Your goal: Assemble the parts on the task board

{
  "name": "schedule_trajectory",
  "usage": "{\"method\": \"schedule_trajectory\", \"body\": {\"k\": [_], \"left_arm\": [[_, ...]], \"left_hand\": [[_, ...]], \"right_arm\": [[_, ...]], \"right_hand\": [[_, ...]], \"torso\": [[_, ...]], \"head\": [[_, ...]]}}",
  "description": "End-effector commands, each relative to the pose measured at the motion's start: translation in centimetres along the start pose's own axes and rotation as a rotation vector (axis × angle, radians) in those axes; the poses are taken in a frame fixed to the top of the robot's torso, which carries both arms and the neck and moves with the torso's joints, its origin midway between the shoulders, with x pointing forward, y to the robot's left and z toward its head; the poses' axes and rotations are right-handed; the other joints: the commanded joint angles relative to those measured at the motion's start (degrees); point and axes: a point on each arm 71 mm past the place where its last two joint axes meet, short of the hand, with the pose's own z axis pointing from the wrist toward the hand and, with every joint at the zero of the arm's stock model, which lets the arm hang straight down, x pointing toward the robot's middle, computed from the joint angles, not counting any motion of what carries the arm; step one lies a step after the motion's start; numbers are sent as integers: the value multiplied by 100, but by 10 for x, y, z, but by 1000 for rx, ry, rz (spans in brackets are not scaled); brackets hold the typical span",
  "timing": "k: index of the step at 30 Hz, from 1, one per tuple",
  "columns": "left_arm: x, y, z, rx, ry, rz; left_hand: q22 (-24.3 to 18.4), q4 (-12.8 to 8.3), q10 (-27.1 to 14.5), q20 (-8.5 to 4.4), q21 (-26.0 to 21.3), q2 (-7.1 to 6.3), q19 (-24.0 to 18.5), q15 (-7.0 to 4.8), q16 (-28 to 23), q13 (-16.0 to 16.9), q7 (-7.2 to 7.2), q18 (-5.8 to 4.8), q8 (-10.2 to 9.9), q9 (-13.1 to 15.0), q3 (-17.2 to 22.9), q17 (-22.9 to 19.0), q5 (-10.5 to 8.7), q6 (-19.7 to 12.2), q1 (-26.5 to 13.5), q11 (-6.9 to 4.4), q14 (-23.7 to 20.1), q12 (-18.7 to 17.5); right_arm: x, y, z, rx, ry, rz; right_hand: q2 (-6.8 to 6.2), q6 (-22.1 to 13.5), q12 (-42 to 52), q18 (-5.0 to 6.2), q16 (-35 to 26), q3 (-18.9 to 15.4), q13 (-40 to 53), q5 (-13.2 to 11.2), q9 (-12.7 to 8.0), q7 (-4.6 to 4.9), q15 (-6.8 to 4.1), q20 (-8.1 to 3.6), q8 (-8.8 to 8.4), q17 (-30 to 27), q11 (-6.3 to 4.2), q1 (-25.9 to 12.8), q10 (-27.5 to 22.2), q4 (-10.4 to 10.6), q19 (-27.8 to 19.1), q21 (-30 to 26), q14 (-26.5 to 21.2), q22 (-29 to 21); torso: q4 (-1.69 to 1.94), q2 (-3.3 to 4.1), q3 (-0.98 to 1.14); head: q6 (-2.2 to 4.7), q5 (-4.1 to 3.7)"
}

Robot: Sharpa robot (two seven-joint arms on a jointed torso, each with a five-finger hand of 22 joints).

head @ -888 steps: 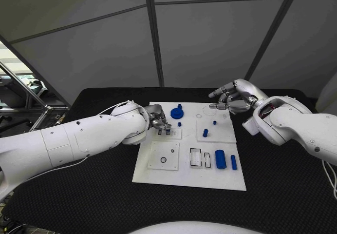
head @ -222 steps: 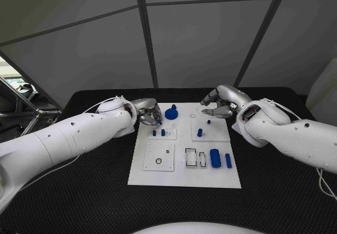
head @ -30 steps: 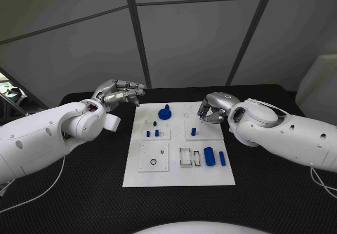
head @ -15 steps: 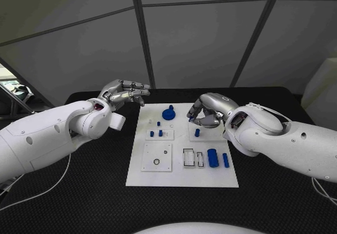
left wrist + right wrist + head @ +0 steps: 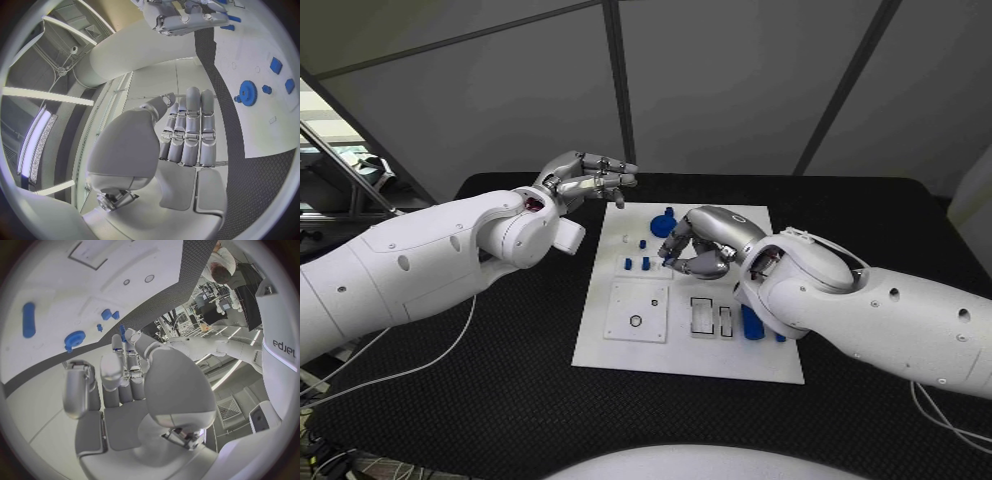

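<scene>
The white task board lies in the middle of the black table. My right hand hovers over its far middle with fingers curled down, and a small blue peg sits at its fingertips. Beside that hand on the board are a blue gear and two short blue pegs. The gear and a blue oblong part also appear in the right wrist view. A blue cylinder peeks out from under my right forearm. My left hand is raised beyond the board's far left corner, holding nothing.
The board carries a square plate with small holes and two rectangular slots on its near half. Black table surrounds the board. My right forearm covers the board's right side.
My right hand has moved left across the far part of the board, toward the gear and the two pegs. My left hand stays raised off the board. The camera has shifted.
</scene>
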Motion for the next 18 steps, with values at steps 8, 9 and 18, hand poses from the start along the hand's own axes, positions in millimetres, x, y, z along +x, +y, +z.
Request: {"method": "schedule_trajectory", "body": {"k": [8, 9, 18], "left_arm": [[5, -1, 3, 7, 21, -11], [5, -1, 3, 7, 22, -12], [7, -1, 4, 6, 26, -13]], "left_hand": [[-10, -37, -21, -4, -38, 40, -36, 21, -25, 11, 42, -75, -21, -8, -12, -8, 14, 5, 8, 9, 10, -19], [-10, -37, -21, -4, -38, 40, -36, 21, -25, 11, 42, -75, -21, -8, -12, -8, 14, 5, 8, 9, 10, -19], [-12, -33, -22, -2, -41, 46, -37, 22, -30, 13, 42, -75, -22, -8, -14, -10, 12, 5, 4, 9, 13, -19]], "right_arm": [[38, 7, 2, -54, 117, -48], [41, 7, 2, -53, 125, -55], [48, 2, 4, -34, 151, -76]], "right_hand": [[20, -21, -28, -115, 12, -2, -10, 19, 4, 26, -35, -42, -10, 13, 22, -9, -9, -42, 142, 39, 116, 570], [20, -21, -28, -115, 12, -2, -10, 19, 4, 26, -35, -42, -10, 13, 22, -9, -9, -42, 142, 39, 116, 570], [23, -25, -32, -114, 13, -4, -12, 16, 4, 29, -32, -40, -15, 10, 25, -15, -13, -40, 139, 34, 115, 564]], "torso": [[-6, 0, 8], [-8, 2, 11], [-12, 5, 9]], "head": [[-98, 129], [-100, 155], [-130, 179]]}}
